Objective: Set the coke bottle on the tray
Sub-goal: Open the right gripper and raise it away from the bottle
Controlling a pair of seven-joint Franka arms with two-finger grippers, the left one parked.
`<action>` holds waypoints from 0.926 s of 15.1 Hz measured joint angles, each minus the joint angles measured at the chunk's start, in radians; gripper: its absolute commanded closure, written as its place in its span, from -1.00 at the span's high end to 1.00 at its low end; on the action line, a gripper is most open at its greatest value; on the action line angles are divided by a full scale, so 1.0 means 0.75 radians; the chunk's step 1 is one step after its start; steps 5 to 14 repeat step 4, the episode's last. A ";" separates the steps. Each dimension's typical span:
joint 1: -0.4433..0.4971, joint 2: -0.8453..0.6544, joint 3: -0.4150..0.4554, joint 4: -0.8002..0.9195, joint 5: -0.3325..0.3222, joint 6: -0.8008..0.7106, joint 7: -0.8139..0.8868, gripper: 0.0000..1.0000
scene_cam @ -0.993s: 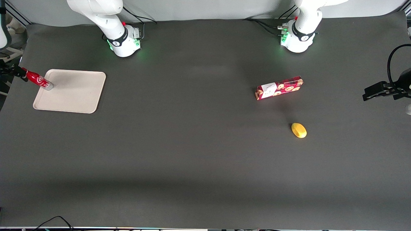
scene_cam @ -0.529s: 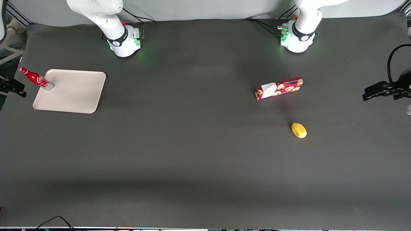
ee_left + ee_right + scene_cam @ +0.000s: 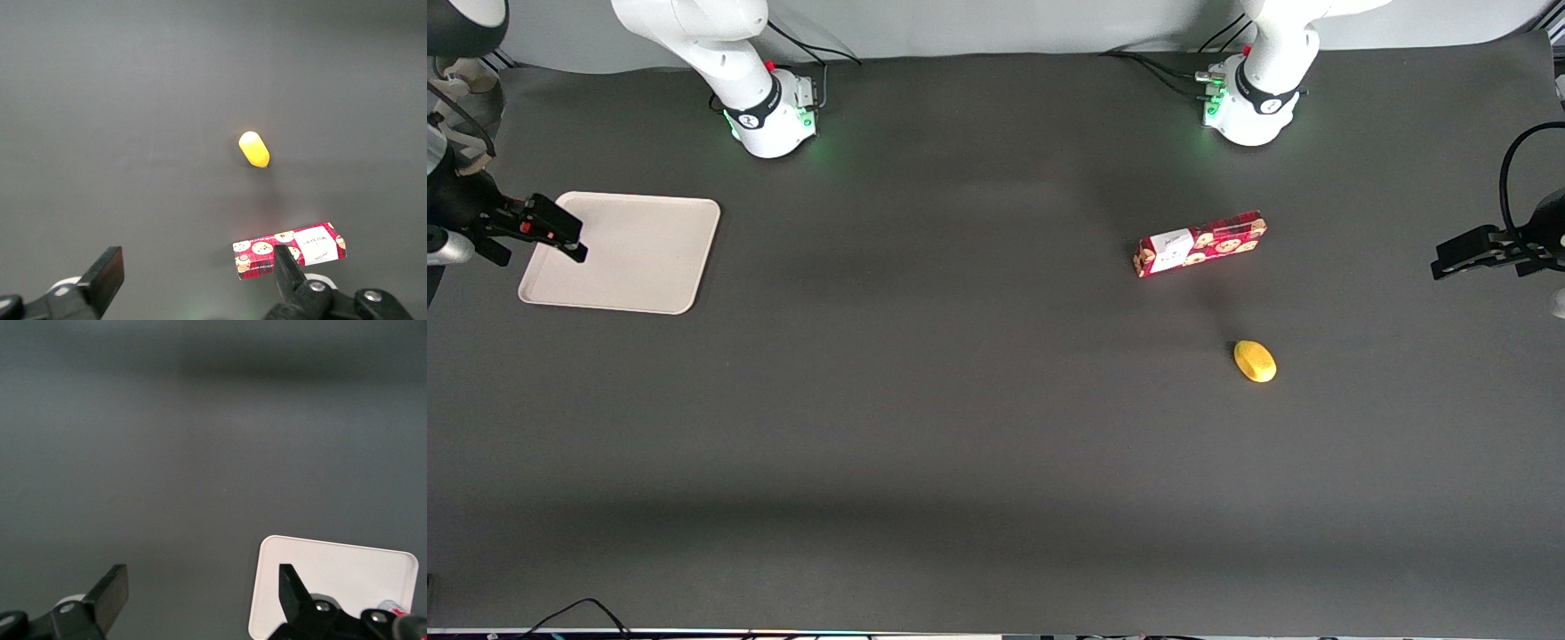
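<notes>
The beige tray [image 3: 649,267] lies at the working arm's end of the table. My right gripper [image 3: 543,253] hangs over the tray's outer edge, fingers open and nothing between them. It covers nearly all of the coke bottle [image 3: 524,228], of which only a small red bit shows past the black fingers. In the right wrist view the gripper [image 3: 200,577] is spread wide above dark table, one finger over the tray [image 3: 333,580]. A red and silvery sliver of the coke bottle [image 3: 395,607] shows at the tray's corner beside the gripper body.
A red cookie box [image 3: 1200,243] lies toward the parked arm's end of the table, with a yellow lemon-like object [image 3: 1255,361] nearer the front camera. Both appear in the left wrist view, box [image 3: 290,250] and yellow object [image 3: 254,149]. The working arm reaches in from the tray's end of the table.
The gripper drew off sideways from the bottle's cap, then came back higher over the tray's edge and now covers the bottle. The bottle stayed on the tray's corner.
</notes>
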 measured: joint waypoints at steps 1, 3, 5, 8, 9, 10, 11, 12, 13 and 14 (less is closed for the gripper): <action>-0.002 -0.006 -0.001 0.023 0.031 -0.024 0.000 1.00; -0.006 -0.018 -0.004 0.045 0.059 -0.044 0.000 1.00; -0.007 -0.020 -0.005 0.046 0.062 -0.045 0.000 1.00; -0.007 -0.020 -0.005 0.046 0.062 -0.045 0.000 1.00; -0.007 -0.020 -0.005 0.046 0.062 -0.045 0.000 1.00; -0.007 -0.020 -0.005 0.046 0.062 -0.045 0.000 1.00; -0.007 -0.020 -0.005 0.046 0.062 -0.045 0.000 1.00; -0.007 -0.020 -0.005 0.046 0.062 -0.045 0.000 1.00; -0.007 -0.020 -0.005 0.046 0.062 -0.045 0.000 1.00; -0.007 -0.020 -0.005 0.046 0.062 -0.045 0.000 1.00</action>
